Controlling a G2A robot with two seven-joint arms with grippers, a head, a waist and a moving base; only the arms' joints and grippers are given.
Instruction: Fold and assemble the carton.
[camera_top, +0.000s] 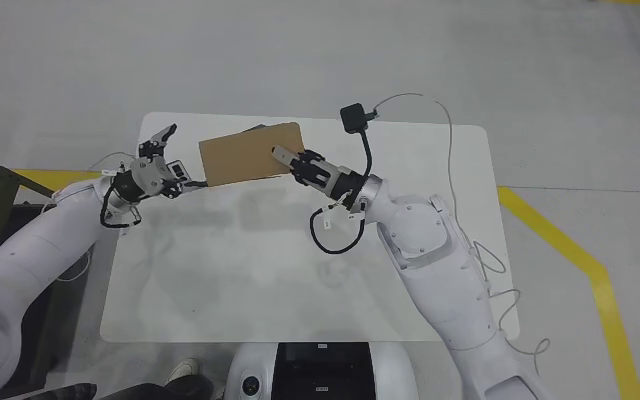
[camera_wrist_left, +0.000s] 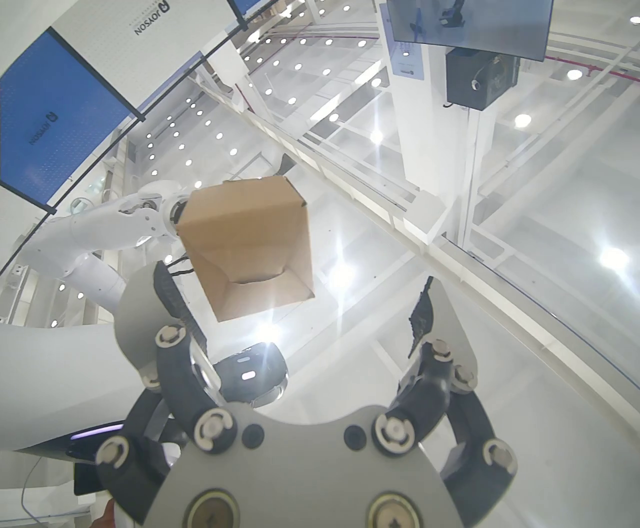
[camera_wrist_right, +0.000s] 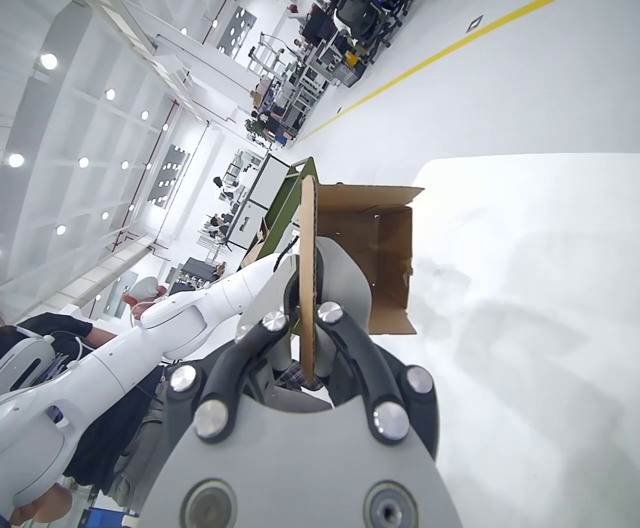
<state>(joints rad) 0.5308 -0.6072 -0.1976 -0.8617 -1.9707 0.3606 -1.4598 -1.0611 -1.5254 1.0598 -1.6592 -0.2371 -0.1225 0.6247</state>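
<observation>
A brown carton (camera_top: 248, 153) is held above the far left part of the white table (camera_top: 300, 285). My right gripper (camera_top: 285, 157) is shut on its right end. In the right wrist view, one cardboard wall (camera_wrist_right: 307, 260) stands edge-on between that gripper's (camera_wrist_right: 306, 305) fingers, and the carton's open inside (camera_wrist_right: 385, 250) shows beyond it. My left gripper (camera_top: 172, 156) is just left of the carton, open and empty. In the left wrist view its fingers (camera_wrist_left: 170, 295) stand wide apart, and the carton (camera_wrist_left: 250, 245), with its folded end facing them, hangs a short way beyond the gripper (camera_wrist_left: 297, 305).
A black camera box (camera_top: 352, 117) on a bent stalk rises from the right wrist, with a thin cable (camera_top: 440, 110) trailing over the table's far right. The table's near half is bare. A green cart (camera_wrist_right: 287, 205) stands beyond the table's edge.
</observation>
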